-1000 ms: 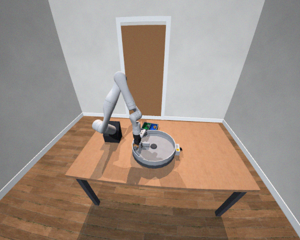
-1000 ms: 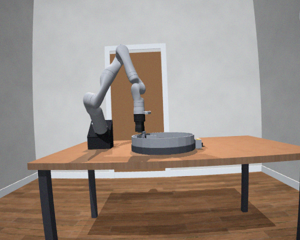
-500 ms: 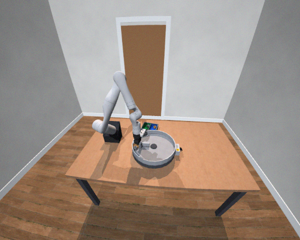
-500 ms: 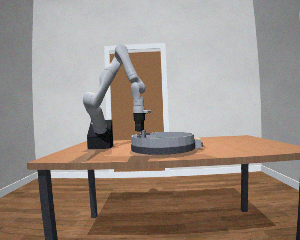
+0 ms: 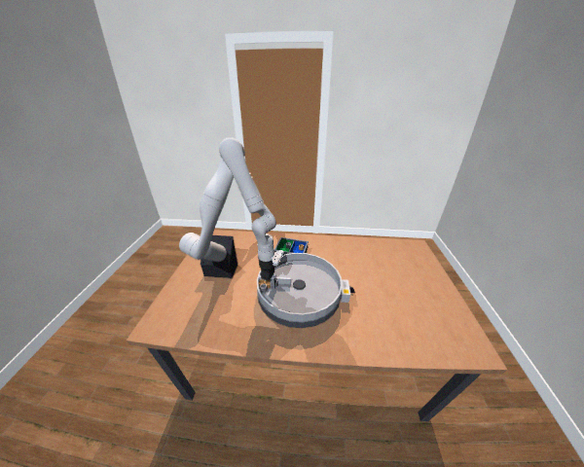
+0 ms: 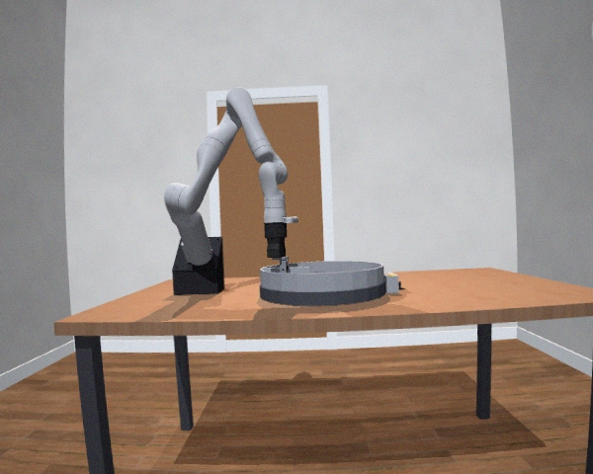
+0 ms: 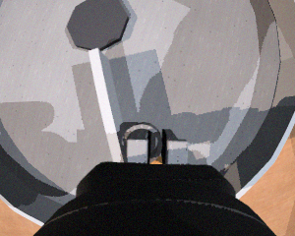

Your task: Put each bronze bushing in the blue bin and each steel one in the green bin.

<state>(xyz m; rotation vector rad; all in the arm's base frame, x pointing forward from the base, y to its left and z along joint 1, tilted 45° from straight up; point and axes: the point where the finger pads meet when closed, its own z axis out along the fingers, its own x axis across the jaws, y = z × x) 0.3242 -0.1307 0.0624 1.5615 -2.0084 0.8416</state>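
My gripper (image 5: 271,284) (image 6: 284,265) (image 7: 155,141) points straight down inside the left part of the grey-walled turntable (image 5: 302,317) (image 6: 322,281) (image 7: 39,93). Its fingers stand close together, shut on a bronze bushing (image 7: 157,161), of which only a small orange patch shows between them. A steel bushing (image 7: 140,127) shows as a ring at the fingers, partly hidden behind the left one. The green bin (image 5: 281,243) and the blue bin (image 5: 296,249) stand side by side behind the turntable. A small bronze piece (image 5: 301,246) lies in the blue bin, and a small greyish piece in the green bin.
A pale upright bar (image 5: 284,282) (image 7: 105,108) runs from the dark hub (image 5: 299,284) (image 7: 98,25) close to the fingers. The turntable's raised wall surrounds the gripper. A small white box (image 5: 346,292) (image 6: 391,284) stands against the wall's right side.
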